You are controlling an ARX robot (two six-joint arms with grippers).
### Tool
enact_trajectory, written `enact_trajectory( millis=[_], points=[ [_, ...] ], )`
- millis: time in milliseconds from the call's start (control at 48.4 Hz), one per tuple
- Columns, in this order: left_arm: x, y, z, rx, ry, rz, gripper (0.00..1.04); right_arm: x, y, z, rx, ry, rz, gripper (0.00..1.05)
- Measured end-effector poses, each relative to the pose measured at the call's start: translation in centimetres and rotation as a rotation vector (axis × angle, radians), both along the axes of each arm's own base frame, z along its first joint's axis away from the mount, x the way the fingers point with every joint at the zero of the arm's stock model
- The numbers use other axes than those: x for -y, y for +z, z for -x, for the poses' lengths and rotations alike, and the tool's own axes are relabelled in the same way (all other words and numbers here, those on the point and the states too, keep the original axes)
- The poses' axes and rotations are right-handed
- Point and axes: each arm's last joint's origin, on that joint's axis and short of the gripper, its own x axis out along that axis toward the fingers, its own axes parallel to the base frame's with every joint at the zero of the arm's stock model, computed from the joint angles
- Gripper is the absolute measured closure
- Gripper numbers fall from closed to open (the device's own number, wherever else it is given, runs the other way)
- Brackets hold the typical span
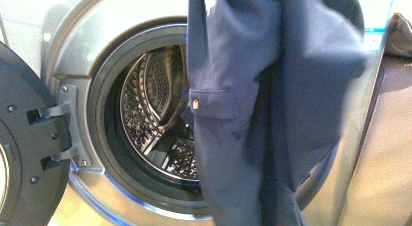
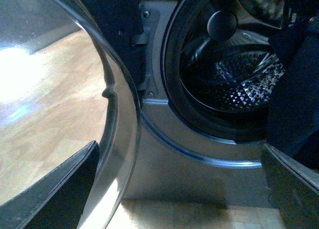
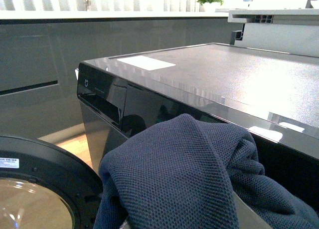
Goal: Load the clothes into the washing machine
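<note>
The navy garment (image 1: pixel 252 114) hangs centre-right of frame before the washing machine's (image 1: pixel 92 22) open porthole (image 1: pixel 150 109); I cannot tell your right hand's grip, hidden by fabric, so push deep past the gasket (image 1: pixel 108 153) before releasing.

The mouth of the machine (image 1: pixel 73 46) is left open on its left half, where the drum (image 1: pixel 145 104) is seen bare. The right half is curtained by the hanging clothes (image 1: pixel 252 114). The far left is blocked by the swung-out door (image 1: pixel 19 153).
</note>
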Motion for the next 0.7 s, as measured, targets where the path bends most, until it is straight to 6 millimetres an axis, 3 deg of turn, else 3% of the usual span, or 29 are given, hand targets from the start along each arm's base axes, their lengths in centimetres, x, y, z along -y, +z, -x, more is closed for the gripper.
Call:
enact_trajectory(
  millis=[393, 496, 600, 703],
  points=[
    [0.0, 0.0, 0.0, 0.000, -0.001, 0.000, 0.07, 0.0, 0.0, 0.0, 0.000, 0.000, 0.000, 0.95],
    [-0.2, 0.2, -0.3, -0.007, -0.182, 0.077, 0.07, 0.0, 0.0, 0.0, 0.000, 0.000, 0.000, 0.95],
    [-0.7, 1.3, -0.9, -0.007, -0.323, 0.134, 0.07, 0.0, 0.0, 0.0, 0.000, 0.004, 0.000, 0.95],
    [-1.1, 3.8, -2.0, 0.050, -0.374, 0.124, 0.07, 0.0, 0.0, 0.0, 0.000, 0.000, 0.000, 0.95]
  ],
)
